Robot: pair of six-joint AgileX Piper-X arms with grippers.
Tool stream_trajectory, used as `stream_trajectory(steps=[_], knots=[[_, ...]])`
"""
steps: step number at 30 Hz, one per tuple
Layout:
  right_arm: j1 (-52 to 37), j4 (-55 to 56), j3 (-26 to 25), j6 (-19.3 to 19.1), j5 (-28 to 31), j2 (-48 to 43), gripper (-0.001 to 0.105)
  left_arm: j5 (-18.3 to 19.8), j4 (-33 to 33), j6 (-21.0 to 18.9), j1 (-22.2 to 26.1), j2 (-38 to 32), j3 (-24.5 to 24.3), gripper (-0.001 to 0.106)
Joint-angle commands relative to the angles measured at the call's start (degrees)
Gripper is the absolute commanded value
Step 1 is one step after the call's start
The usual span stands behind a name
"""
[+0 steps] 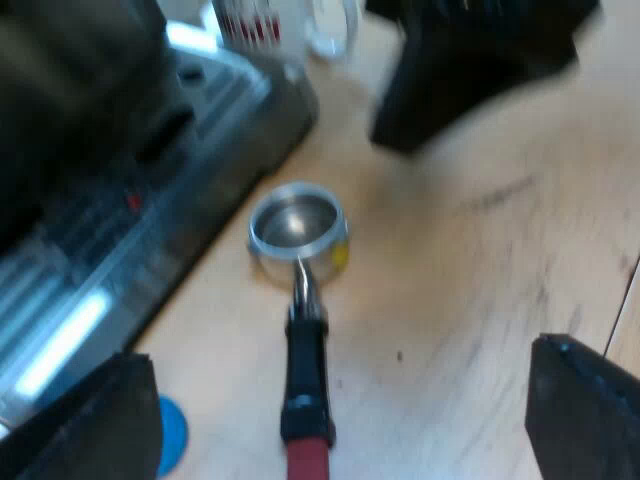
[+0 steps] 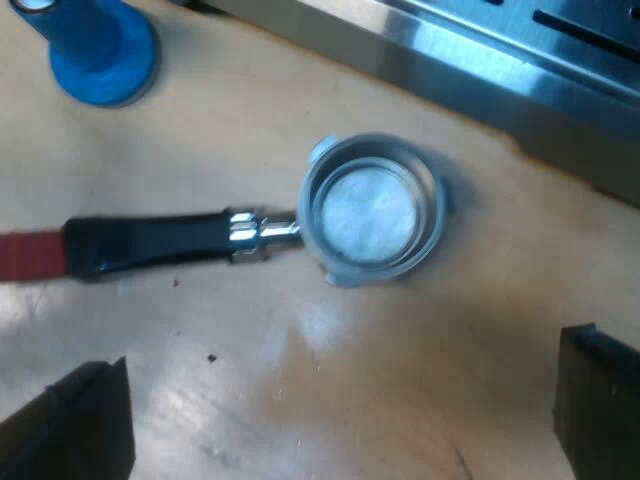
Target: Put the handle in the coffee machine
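Beside machine (image 1: pixel 120 230) | holder (image 2: pixel 370 212) loose, empty | left gripper (image 1: pixel 340 415), right gripper (image 2: pixel 337 410): fingers apart, nothing held

— How is our left gripper (image 1: pixel 338 355)?
— Fingers (image 1: pixel 100 420) spread wide, pointing down.
— And our right gripper (image 2: pixel 345 400)?
— Same: fingers (image 2: pixel 85 425) wide apart, facing down; our right arm (image 1: pixel 480 70) shows dark, far beyond the left fingers.

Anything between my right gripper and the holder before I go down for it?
Nothing visible. The right gripper hangs open over the holder, which lies uncovered beside the machine; the blue tamper stands apart from the handle, off the path down.
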Motion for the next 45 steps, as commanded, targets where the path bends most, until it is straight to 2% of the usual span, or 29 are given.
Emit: stream_trajectory(steps=[1, 6, 9, 11, 14, 15, 17, 19, 22, 31, 40, 45], knots=[[-2.67, -0.78, -0.61, -1.1, -2.19, 0.55, 0.086, -0.85, -1.34, 0.4, -0.16, 0.03, 2.24, 0.076], [-3.98, -1.49, -0.61, -2.29, -3.06, 1.19, 0.086, -2.25, -2.7, 2.59, 0.08, 0.09, 2.68, 0.076], [-3.98, -1.5, -0.51, -2.46, -4.06, 1.37, 0.086, -2.69, -3.9, 4.27, 2.23, 0.09, 2.69, 0.076], [-3.98, -1.72, -0.48, -2.46, -4.09, 1.53, 0.086, -1.16, -4.26, 4.53, 5.05, 0.09, 2.69, 0.076], [-3.98, -1.69, -0.48, -2.63, -3.94, 1.82, 0.086, 4.78, -4.25, 7.62, 11.56, 0.09, 2.69, 0.076], [-3.98, -1.69, -0.48, -2.93, -3.94, 1.91, 0.086, 5.61, -4.25, 8.41, 12.81, 0.09, 2.69, 0.076], [-3.98, -1.69, -0.48, -4.12, -3.94, 2.3, 0.086, 12.11, -3.86, 10.62, 17.43, 0.09, 2.69, 0.076], [-3.98, -1.69, -0.48, -4.47, -3.94, 2.6, 0.086, 15.99, -3.67, 10.95, 19.72, 0.09, 2.69, 0.076], [-3.98, -2.34, -0.48, -5.23, -3.94, 3.06, 0.086, 17.94, -3.69, 10.47, 20.89, 0.09, 2.69, 0.076], [-3.98, -4.51, -0.48, -8.36, -3.94, 4.27, 0.086, 17.99, -3.69, 10.63, 20.9, 0.09, 2.69, 0.076], [-3.98, -4.85, -0.23, -8.64, -3.94, 5.16, 0.086, 18.12, -3.96, 10.63, 20.9, 0.09, 2.69, 0.076], [-3.98, -6.48, -0.23, -10.27, -4.42, 6.94, 0.086, 18.12, -3.96, 10.63, 20.9, 0.09, 2.69, 0.076]])
